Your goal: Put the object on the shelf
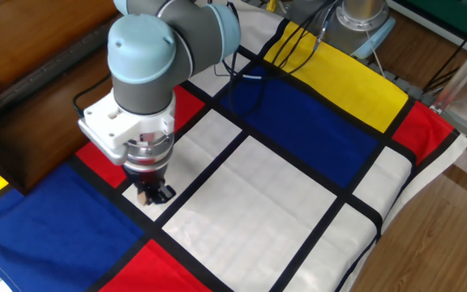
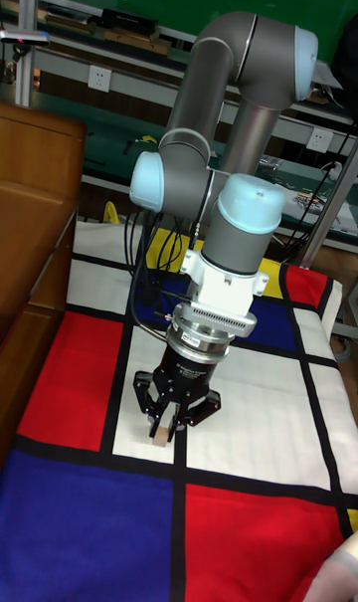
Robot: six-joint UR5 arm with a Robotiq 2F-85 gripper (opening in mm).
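Wooden cube [image 2: 159, 431], tiny and pale tan, sits between the two dark fingers of the tool [image 2: 171, 425], low over a white panel of the patterned cloth [image 1: 258, 186] that covers the tabletop; the fingers stand close on either side of the cube and appear to pinch it, though whether it rests on the cloth or hangs just above cannot be told. At the left edge of the tabletop stands the dark brown shelf [image 1: 47, 105], its flat boards and upright side panel just beside the red and blue panels. The tool points straight down from the pale blue and grey arm [image 1: 148, 65], near the shelf and toward the tabletop's left side. In the fixed view the cube shows as a small tan spot [image 1: 142, 197] under the tool [image 1: 152, 195]. Black cables [image 1: 250, 73] trail over the blue panel toward the far edge.
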